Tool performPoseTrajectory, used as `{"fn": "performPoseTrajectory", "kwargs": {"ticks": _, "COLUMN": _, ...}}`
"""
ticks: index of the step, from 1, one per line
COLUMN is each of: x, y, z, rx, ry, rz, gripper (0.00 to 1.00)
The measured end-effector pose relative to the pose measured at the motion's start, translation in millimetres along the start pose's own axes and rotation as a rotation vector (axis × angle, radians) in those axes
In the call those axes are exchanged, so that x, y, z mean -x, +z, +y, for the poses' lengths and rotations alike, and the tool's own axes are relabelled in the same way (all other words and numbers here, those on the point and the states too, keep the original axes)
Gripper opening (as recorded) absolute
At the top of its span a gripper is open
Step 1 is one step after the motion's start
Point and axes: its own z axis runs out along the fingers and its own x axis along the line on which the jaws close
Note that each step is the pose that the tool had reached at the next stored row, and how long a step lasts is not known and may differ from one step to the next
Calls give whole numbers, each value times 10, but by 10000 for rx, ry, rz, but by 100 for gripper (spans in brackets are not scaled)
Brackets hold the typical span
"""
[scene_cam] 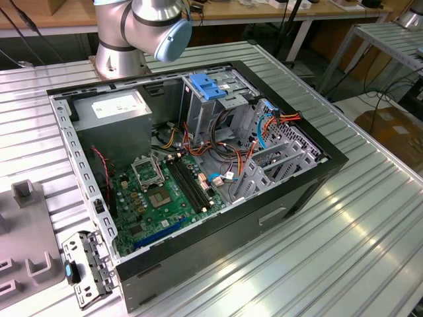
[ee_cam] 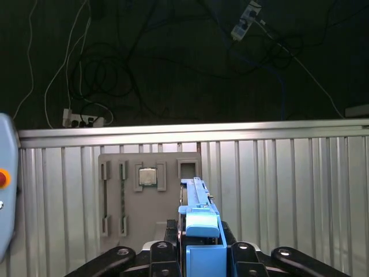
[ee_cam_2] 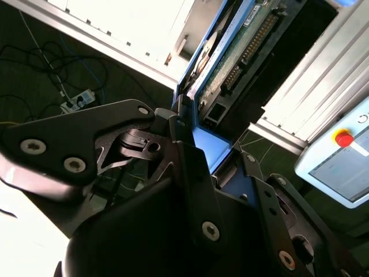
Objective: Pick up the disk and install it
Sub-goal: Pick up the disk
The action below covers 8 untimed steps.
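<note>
robotics lab: ribbed metal table (scene_cam: 370,251), opened computer case (scene_cam: 218,238), workbenches (scene_cam: 59,18) behind

One disk (ee_cam_2: 237,51), one computer case (scene_cam: 231,239), apparently one grey fixture plate (ee_cam: 147,222).

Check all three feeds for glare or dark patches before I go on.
Exterior view: glare streaks on the table, the case interior shaded but readable. Second wrist view: a pale surface behind the disk is blown out white. First wrist view: the floor beyond the table is nearly black, the disk evenly lit.
</note>
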Motion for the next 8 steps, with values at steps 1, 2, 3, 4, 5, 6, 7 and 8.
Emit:
{"fn": "performPoseTrajectory", "kwargs": {"ticks": 1, "x": 0, "y": -13, "z": 0, "rx": 0, "ry": 0, "rz": 0, "gripper": 37}}
{"fn": "performPoseTrajectory", "kwargs": {"ticks": 2, "x": 1, "y": -27, "z": 1, "rx": -1, "ry": 0, "rz": -1, "gripper": 37}}
{"fn": "performPoseTrajectory", "kwargs": {"ticks": 3, "x": 1, "y": -38, "z": 1, "rx": 0, "ry": 0, "rz": 0, "gripper": 37}}
{"fn": "performPoseTrajectory", "kwargs": {"ticks": 4, "x": 1, "y": -50, "z": 1, "rx": 0, "ry": 0, "rz": 0, "gripper": 37}}
{"fn": "performPoseTrajectory", "kwargs": {"ticks": 5, "x": 1, "y": -62, "z": 1, "rx": 1, "ry": 0, "rz": 0, "gripper": 37}}
{"fn": "performPoseTrajectory", "kwargs": {"ticks": 6, "x": 1, "y": -75, "z": 1, "rx": 2, "ry": 0, "rz": 0, "gripper": 37}}
{"fn": "performPoseTrajectory", "kwargs": {"ticks": 7, "x": 1, "y": -73, "z": 0, "rx": 0, "ry": 0, "rz": -8, "gripper": 37}}
{"fn": "performPoseTrajectory", "kwargs": {"ticks": 8, "x": 1, "y": -73, "z": -2, "rx": 1, "ry": 1, "rz": -9, "gripper": 37}}
